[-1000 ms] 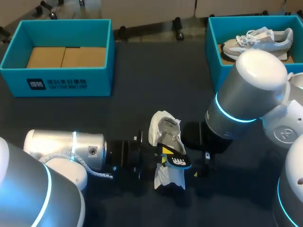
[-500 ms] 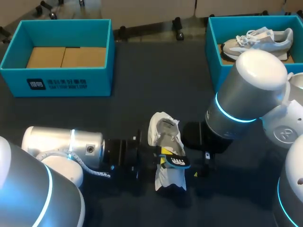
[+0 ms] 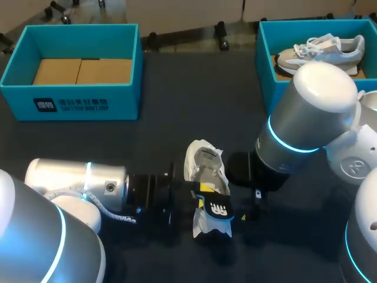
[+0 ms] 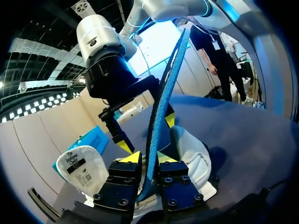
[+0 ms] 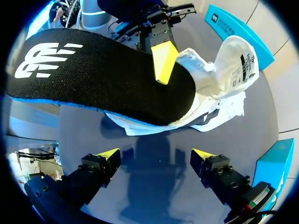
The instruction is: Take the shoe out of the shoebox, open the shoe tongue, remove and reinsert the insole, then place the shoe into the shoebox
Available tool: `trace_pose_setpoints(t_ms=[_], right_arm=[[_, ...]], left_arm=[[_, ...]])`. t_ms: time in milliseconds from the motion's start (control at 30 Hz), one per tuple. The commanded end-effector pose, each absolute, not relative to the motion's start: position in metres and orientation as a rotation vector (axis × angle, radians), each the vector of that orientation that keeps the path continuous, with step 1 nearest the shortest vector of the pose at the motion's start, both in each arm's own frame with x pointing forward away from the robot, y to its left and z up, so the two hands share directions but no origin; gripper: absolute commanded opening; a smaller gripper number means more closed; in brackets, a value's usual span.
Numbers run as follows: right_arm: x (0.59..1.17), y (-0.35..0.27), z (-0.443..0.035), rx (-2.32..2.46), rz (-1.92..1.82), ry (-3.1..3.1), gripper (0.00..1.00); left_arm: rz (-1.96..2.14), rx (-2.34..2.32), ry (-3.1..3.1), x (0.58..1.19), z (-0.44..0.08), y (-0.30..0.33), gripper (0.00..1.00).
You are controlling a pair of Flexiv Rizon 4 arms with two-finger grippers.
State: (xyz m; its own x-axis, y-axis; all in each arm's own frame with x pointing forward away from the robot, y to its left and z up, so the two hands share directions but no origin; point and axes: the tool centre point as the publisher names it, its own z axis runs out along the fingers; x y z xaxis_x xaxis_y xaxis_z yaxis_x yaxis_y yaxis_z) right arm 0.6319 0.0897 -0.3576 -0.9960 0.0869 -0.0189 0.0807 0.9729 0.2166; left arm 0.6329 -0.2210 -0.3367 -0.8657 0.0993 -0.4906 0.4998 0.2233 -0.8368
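In the head view, our left arm comes in from the near left, and its left gripper (image 3: 203, 197) is clamped on a black insole (image 3: 219, 207) with a white logo. The insole is held just over the heel end of a white shoe (image 3: 203, 162), which lies on the dark table (image 3: 194, 100) at near centre. Our right arm comes in from the right. The right gripper (image 3: 247, 209) sits low, just right of the shoe, and its fingers are mostly hidden under the wrist here. A teal left shoebox (image 3: 70, 100) stands at the far left with cardboard (image 3: 82, 71) inside. A teal right shoebox (image 3: 265, 65) at the far right holds a second shoe (image 3: 321, 50).

In the left wrist view, the left gripper (image 4: 148, 158) pinches the insole (image 4: 161, 112) edge-on, with both yellow tips against its faces. The shoe (image 4: 194, 156) lies under and just ahead of the fingers, and its tongue (image 4: 79, 168) is folded outward to one side. The right gripper (image 4: 140, 133) hangs just beyond the insole.

In the right wrist view, the right gripper (image 5: 155, 154) is spread wide and holds nothing, with bare table between its tips. Ahead of it the insole (image 5: 93, 79) shows its logo face, with one yellow fingertip (image 5: 163, 60) of the left gripper pressed on it. The shoe (image 5: 215, 98) lies beneath the insole, its tongue (image 5: 238, 58) pulled open, and the left shoebox (image 5: 238, 28) lies beyond it.
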Motion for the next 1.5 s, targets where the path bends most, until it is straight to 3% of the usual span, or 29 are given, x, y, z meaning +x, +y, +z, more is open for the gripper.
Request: trace_pose_setpoints(t_ms=[33,867,1200,1333,1500], right_arm=[[0.631,0.088,-0.358,0.13,0.343,3.089,1.0],[0.631,0.088,-0.358,0.13,0.343,3.089,1.0],[0.631,0.088,-0.358,0.13,0.343,3.089,1.0],[0.631,0.088,-0.358,0.13,0.343,3.089,1.0],[0.631,0.088,-0.358,0.13,0.343,3.089,1.0]], left_arm=[[-1.669,0.548,2.169,0.624,-0.329,-0.216,0.19],[-1.548,0.536,2.228,0.603,-0.318,-0.232,0.24],[-1.5,0.512,2.242,0.607,-0.319,-0.238,0.11],[-1.487,0.505,2.253,0.611,-0.322,-0.239,0.0],[-1.488,0.521,2.25,0.612,-0.327,-0.238,0.0]])
